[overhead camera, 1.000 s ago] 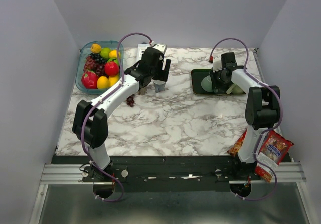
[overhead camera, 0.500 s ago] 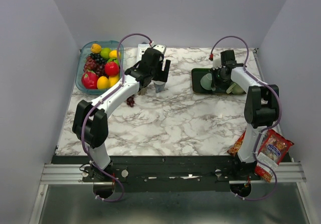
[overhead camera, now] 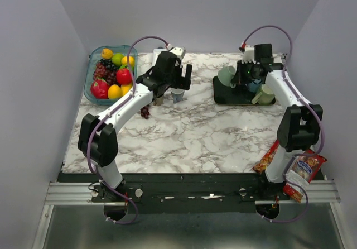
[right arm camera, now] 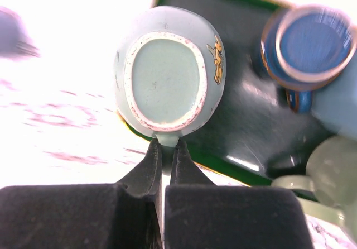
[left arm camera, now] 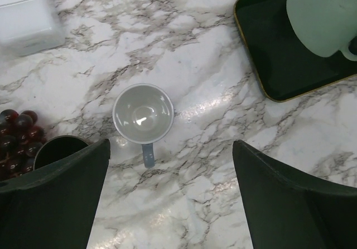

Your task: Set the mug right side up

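Observation:
My right gripper [right arm camera: 166, 146] is shut on the handle of a pale green mug [right arm camera: 167, 81] and holds it in the air over the left part of the dark green tray [right arm camera: 245, 132]. I see the mug's unglazed base. From above, the mug [overhead camera: 227, 76] hangs at the tray's left end [overhead camera: 218, 96], with the right gripper [overhead camera: 241, 73] beside it. My left gripper [overhead camera: 177, 87] is open above a grey mug [left arm camera: 143, 115] that stands upright on the marble, its blue-grey handle toward me.
A blue mug [right arm camera: 312, 45] and another pale green mug [overhead camera: 264, 95] sit on the tray. A fruit bowl [overhead camera: 110, 73] is at the back left, grapes [left arm camera: 15, 132] and a dark cup [left arm camera: 58, 148] near the left gripper, a white box [left arm camera: 25, 12] behind. Snack bags [overhead camera: 301, 168] lie front right.
My right gripper has lifted the pale green mug off the tray and carried it up and back-left. The left arm has barely shifted.

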Robot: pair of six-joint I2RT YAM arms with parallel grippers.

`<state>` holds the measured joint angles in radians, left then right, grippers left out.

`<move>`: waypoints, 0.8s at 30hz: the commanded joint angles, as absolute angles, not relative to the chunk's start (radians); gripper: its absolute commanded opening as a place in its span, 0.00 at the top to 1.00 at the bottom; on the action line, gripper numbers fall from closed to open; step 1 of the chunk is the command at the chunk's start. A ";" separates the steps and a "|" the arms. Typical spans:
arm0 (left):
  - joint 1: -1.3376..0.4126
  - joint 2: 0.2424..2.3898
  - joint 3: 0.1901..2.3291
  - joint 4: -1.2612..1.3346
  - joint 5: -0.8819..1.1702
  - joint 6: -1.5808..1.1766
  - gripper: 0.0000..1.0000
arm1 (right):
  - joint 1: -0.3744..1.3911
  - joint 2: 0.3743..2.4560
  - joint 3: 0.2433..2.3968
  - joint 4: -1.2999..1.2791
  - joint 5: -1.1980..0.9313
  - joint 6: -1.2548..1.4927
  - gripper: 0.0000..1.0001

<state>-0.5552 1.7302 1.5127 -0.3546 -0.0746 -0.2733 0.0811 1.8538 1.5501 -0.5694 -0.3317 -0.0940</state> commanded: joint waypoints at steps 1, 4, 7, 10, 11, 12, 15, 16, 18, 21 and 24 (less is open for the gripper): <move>-0.549 1.655 1.528 -0.264 0.129 -0.304 0.01 | 0.077 1.738 1.647 -0.538 -0.512 -0.015 0.99; -0.549 1.634 1.540 -0.210 0.228 -0.327 0.01 | 0.075 1.678 1.658 -0.479 -0.624 0.073 0.99; -0.549 1.626 1.601 -0.178 0.348 -0.360 0.01 | 0.077 1.600 1.626 -0.309 -0.742 0.231 0.99; -0.551 1.646 1.727 -0.187 0.445 -0.420 0.01 | 0.075 1.554 1.546 -0.022 -0.863 0.510 0.99; -0.551 1.652 1.753 -0.184 0.475 -0.440 0.01 | 0.075 1.552 1.527 0.162 -0.897 0.678 0.99; -0.551 1.661 1.776 -0.180 0.476 -0.474 0.01 | 0.077 1.551 1.485 0.260 -0.944 0.763 0.99; -0.549 1.664 1.812 -0.103 0.495 -0.544 0.01 | 0.075 1.549 1.462 0.509 -0.969 0.975 0.99; -0.549 1.666 1.810 -0.068 0.506 -0.605 0.01 | 0.077 1.549 1.474 0.520 -0.973 0.991 0.99; -0.549 1.678 1.804 0.056 0.564 -0.678 0.02 | 0.078 1.546 1.494 0.528 -0.970 1.012 0.99; -0.552 1.713 1.799 0.194 0.624 -0.823 0.09 | 0.080 1.534 1.476 0.622 -0.963 1.089 0.99; -0.552 1.746 1.804 0.245 0.630 -0.911 0.17 | 0.083 1.529 1.457 0.699 -0.963 1.161 0.99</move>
